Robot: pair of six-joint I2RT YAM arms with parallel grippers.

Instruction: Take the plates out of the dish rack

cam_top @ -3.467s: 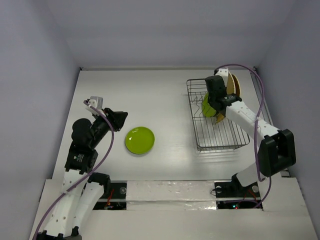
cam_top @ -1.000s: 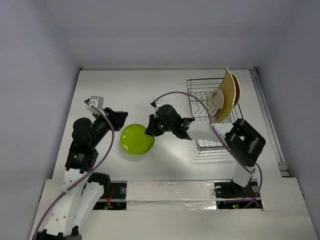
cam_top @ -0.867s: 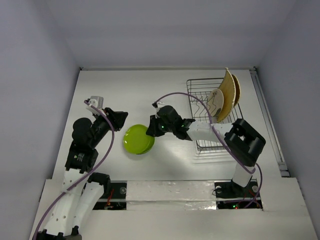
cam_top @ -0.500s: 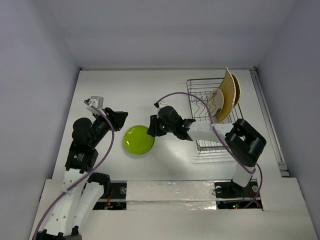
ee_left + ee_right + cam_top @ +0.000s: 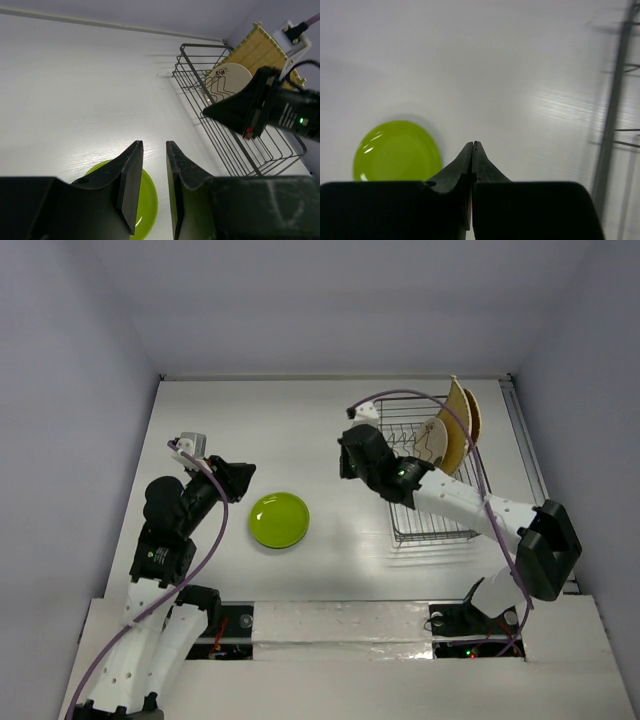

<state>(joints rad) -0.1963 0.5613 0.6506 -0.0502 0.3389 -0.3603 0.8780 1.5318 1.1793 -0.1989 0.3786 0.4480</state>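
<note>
Two stacked green plates (image 5: 279, 520) lay mid-frame, three plates (image 5: 436, 440) stood in the rack (image 5: 432, 528) upper right; left end effector (image 5: 153, 146) gaped a little, right end effector (image 5: 472, 145) pinched closed, both empty.

Left hand (image 5: 154, 144) hovers slightly parted and empty; right hand (image 5: 473, 144) is pinched closed, arm outstretched.

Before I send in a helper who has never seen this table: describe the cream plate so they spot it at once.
Find the dark wire dish rack on the right of the table. At its far end plates stand on edge; the cream plate is the one nearest the rack's middle. Unlike the yellow ribbed square plates behind it, it is round, with dark wavy lines.
</note>
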